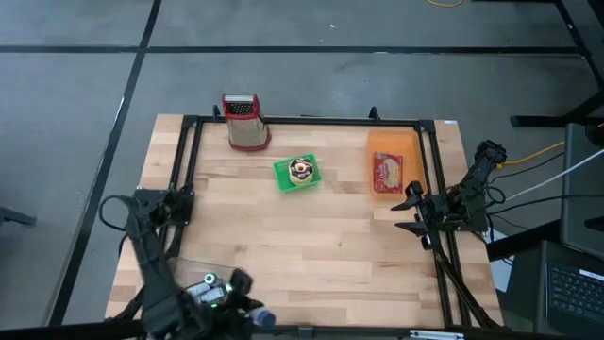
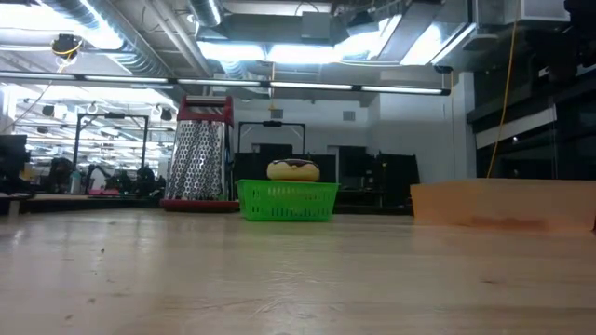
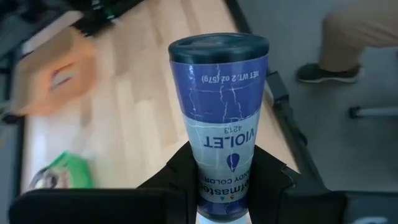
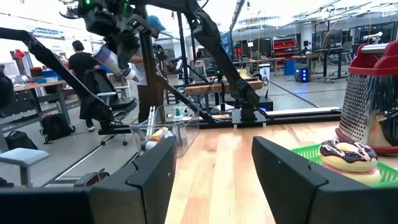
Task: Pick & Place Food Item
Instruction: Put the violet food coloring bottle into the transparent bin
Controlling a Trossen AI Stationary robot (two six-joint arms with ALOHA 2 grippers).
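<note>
My left gripper (image 3: 227, 171) is shut on a bottle with a blue and violet label (image 3: 219, 118). It is held above the table's near left corner (image 1: 247, 310), and the right wrist view shows it high over the table (image 4: 116, 62). A doughnut (image 1: 301, 169) lies in a green basket (image 2: 287, 201) on the far middle of the table. My right gripper (image 1: 411, 210) waits open at the table's right edge, and its fingers (image 4: 155, 171) hold nothing. My left gripper pinches the bottle between its two fingers (image 3: 177, 183), on the label's lower part near the bottle's white end (image 3: 221, 196). The fingers lie across the bottle. The bottle's dark blue end (image 3: 217, 46) points away from the wrist. The bottle is lifted clear of the table and slants downward.
A red-topped metal grater (image 1: 245, 123) stands at the far edge, left of the basket. A red packet (image 1: 388, 162) lies in an orange bin at the far right. A clear plastic box (image 4: 163, 132) sits near the table's near left side. A black frame (image 1: 302, 120) borders the wooden table.
</note>
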